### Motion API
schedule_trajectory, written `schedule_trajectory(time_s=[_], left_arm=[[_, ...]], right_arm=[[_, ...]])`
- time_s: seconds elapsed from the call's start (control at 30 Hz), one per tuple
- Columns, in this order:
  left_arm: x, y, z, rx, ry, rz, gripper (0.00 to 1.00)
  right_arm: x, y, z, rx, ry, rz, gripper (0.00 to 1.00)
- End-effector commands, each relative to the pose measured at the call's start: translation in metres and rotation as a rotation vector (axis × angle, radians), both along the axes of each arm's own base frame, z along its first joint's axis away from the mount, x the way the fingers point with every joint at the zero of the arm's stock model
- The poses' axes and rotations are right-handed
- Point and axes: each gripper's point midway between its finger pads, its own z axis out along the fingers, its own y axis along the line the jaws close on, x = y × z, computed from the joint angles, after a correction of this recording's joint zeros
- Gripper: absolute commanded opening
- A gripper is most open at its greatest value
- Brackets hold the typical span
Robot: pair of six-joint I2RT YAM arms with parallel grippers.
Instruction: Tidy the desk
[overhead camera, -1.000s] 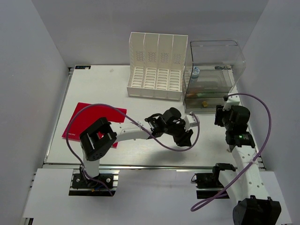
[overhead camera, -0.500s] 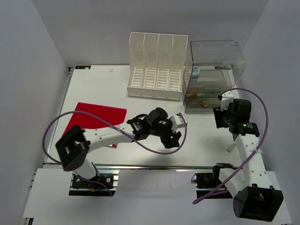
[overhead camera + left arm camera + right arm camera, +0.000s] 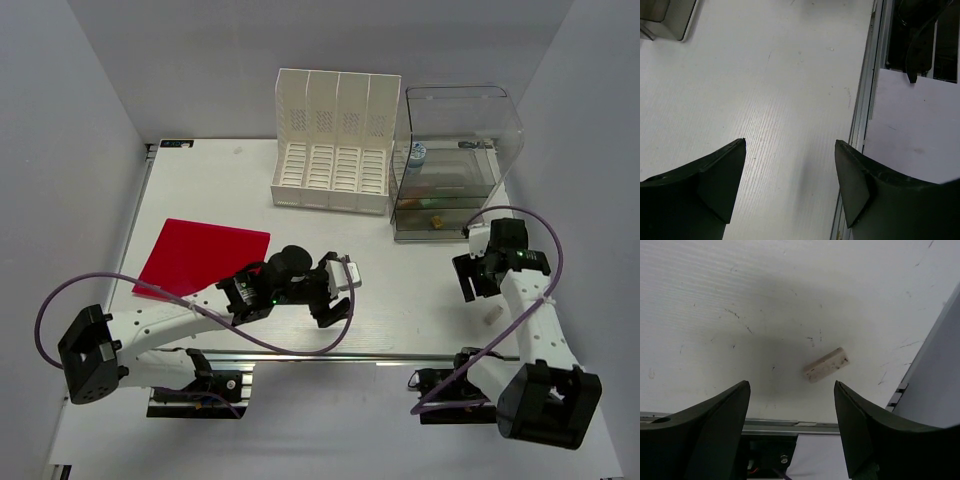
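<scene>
The desk [image 3: 220, 190] is a white tabletop with an aluminium rail [image 3: 300, 353] along its near edge. My left gripper [image 3: 336, 296] is open and empty, well up over bare desk [image 3: 765, 75] near the rail [image 3: 866, 100]. My right gripper [image 3: 477, 281] is open and empty at the right side. In the right wrist view a small off-white eraser [image 3: 826, 365] lies on the desk [image 3: 740, 290] just beyond the open gripper [image 3: 792, 386]. The eraser also shows in the top view [image 3: 490, 318].
A red folder [image 3: 205, 258] lies flat at the left. A white slotted file organizer [image 3: 335, 140] stands at the back centre. A clear plastic drawer box [image 3: 455, 160] with small items inside stands at the back right. Grey walls enclose the sides.
My left arm has drawn back to the left and toward the near edge. My right gripper has moved nearer, over the spot by the eraser.
</scene>
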Motion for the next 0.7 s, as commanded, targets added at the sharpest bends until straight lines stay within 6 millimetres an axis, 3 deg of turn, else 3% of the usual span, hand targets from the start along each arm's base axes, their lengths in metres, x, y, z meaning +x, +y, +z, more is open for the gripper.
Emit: schedule_trajectory(time_s=[0.0, 0.1, 0.3, 0.47, 0.67], left_arm=[[-0.001, 0.001, 0.013, -0.009, -0.043, -0.025, 0.82], [-0.003, 0.0, 0.016, -0.015, -0.044, -0.038, 0.82], [-0.003, 0.003, 0.019, -0.036, -0.048, -0.02, 0.82], [-0.001, 0.002, 0.008, -0.008, -0.035, -0.013, 0.83], [0.001, 0.0, -0.004, 0.022, -0.019, -0.012, 0.83]], right_arm=[[-0.014, -0.001, -0.013, 0.034, 0.085, -0.086, 0.73], [-0.022, -0.004, -0.023, 0.048, 0.142, -0.109, 0.74], [-0.025, -0.031, -0.026, -0.026, 0.157, -0.124, 0.81], [-0.034, -0.042, -0.042, -0.002, 0.197, -0.122, 0.89], [-0.038, -0.052, -0.062, 0.033, 0.22, -0.105, 0.89]])
